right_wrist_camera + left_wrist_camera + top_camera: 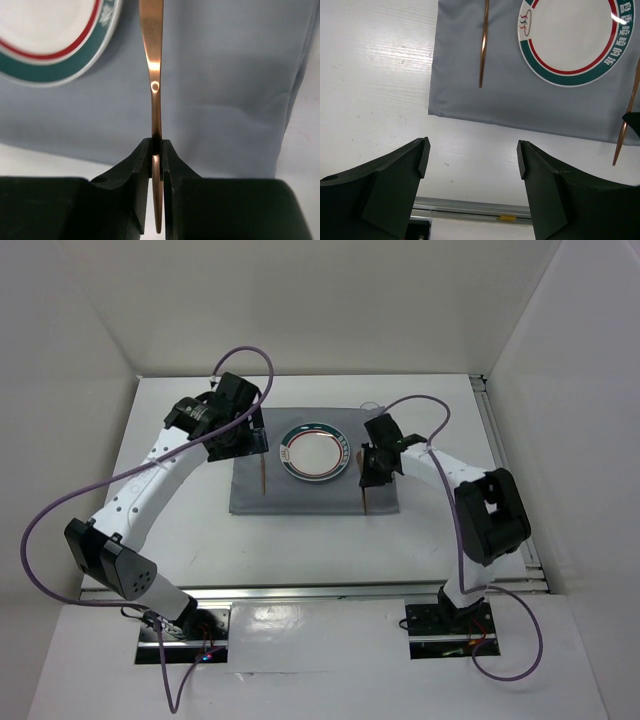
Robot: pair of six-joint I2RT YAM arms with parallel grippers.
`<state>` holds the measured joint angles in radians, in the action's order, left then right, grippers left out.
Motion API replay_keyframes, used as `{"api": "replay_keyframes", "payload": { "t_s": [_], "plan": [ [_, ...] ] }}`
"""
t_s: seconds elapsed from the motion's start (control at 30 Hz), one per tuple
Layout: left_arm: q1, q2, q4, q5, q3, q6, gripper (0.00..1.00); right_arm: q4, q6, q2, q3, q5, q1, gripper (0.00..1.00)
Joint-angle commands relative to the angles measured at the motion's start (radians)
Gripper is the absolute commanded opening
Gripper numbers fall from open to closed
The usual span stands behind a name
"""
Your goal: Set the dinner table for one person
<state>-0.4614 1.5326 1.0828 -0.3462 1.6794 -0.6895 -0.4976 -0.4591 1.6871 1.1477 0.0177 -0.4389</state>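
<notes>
Right gripper (157, 145) is clamped tight on the thin handle of a copper utensil (154, 60). The fingers are pinched together with just that strip of metal between them, and a short bit of it pokes out behind the grip. The rest runs out over the right side of a grey mat (520, 105), just right of the plate (555, 76). I can't tell if it's a fork, a knife or a spoon, or whether it's actually touching the cloth. The plate is white with a green band and a red ring, and it sits in the middle of the mat, toward the far edge. A second copper piece (483, 45) lies flat on the left side of the mat, lengthwise, apart from the plate. Left gripper (472, 152) is spread wide with nothing in it, and it hangs over the mat's left side by that second piece. The table (375, 85) is the big white surface under all of it. It shows bare on every side of the mat and has a metal rail along the near edge.
</notes>
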Motion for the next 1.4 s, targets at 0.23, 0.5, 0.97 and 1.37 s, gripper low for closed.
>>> {"api": "replay_keyframes", "payload": {
  "t_s": [0.23, 0.5, 0.97, 1.37],
  "plan": [
    [0.012, -0.032, 0.008, -0.02, -0.015, -0.024, 0.89, 0.06, -0.055, 0.169, 0.179, -0.024, 0.08, 0.0],
    [0.012, -0.032, 0.008, -0.03, -0.015, -0.015, 0.89, 0.07, -0.036, 0.259, 0.251, -0.061, 0.1, 0.0],
    [0.012, -0.023, 0.008, -0.011, -0.024, -0.015, 0.89, 0.09, 0.027, 0.272, 0.264, -0.116, 0.1, 0.37],
    [0.012, -0.014, -0.01, 0.009, 0.005, -0.005, 0.89, -0.033, 0.066, -0.022, 0.254, -0.194, 0.13, 0.88]
  ]
}}
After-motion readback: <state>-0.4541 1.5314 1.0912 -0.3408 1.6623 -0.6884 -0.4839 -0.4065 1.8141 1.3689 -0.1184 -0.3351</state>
